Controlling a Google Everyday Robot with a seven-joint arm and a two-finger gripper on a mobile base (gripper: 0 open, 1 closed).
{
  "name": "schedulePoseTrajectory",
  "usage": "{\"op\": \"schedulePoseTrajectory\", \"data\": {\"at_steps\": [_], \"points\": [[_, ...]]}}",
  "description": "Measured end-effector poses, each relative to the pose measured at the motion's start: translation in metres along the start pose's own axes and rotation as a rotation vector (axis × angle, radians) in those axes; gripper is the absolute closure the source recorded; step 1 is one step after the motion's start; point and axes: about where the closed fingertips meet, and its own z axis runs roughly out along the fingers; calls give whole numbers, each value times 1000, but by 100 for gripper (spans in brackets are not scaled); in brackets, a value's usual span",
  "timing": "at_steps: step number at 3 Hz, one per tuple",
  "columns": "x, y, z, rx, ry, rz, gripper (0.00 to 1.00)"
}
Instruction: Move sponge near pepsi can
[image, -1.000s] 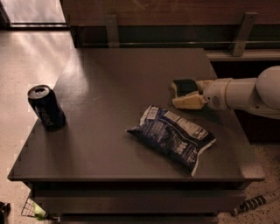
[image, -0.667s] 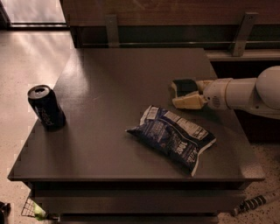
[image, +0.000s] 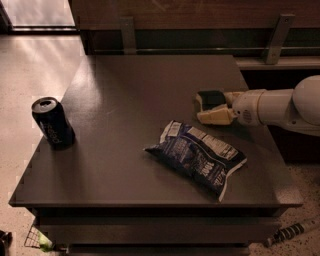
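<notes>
You've got the pepsi can upright at the left edge of the dark table, about midway between the near and far sides, lettering running down its side and silver top rim showing. Nothing is touching it. Right of centre, toward the near edge, a crinkled dark blue chip bag lies flat, its long axis running from far-left to near-right. The sponge is just beyond the bag's far-right end, near the table's right edge, green top up with pale foam showing on its left end. That puts it well apart from the can, on the opposite side of the table with the bag nearer than the line between them. The gripper comes in from the right on the white arm, low over the tabletop. Its jaws are pinching the sponge, one pale finger on the near side and the other mostly hidden behind it.
</notes>
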Motion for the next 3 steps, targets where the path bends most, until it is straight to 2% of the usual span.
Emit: {"op": "schedulePoseTrajectory", "data": {"at_steps": [2, 3], "points": [[-126, 39, -48, 81, 147, -196, 100], [-156, 71, -47, 35, 173, -249, 100]]}}
